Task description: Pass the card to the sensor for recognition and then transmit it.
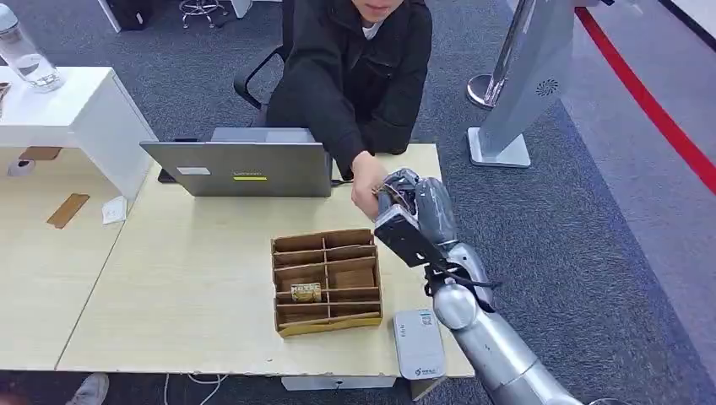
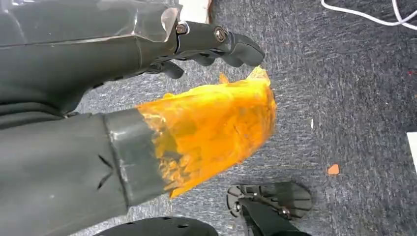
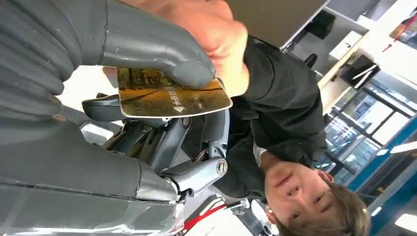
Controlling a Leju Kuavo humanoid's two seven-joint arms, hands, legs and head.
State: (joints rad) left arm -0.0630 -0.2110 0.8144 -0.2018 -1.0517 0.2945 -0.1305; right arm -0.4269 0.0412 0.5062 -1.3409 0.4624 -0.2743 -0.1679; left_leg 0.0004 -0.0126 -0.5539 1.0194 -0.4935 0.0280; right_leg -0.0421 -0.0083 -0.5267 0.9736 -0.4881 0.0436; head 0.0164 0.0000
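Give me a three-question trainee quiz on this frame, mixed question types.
1. True or false: the right hand pinches the card.
2. What touches the card from the far side? A) the person's hand B) the laptop C) the card reader
3. Fill in: one card lies in a compartment of the cardboard ___.

Key: 1 true; 2 A; 3 organizer.

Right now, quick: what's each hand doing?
Right hand: holds the card under its thumb, up against the person's hand.
Left hand: hangs over the carpet, fingers curled, holding nothing.
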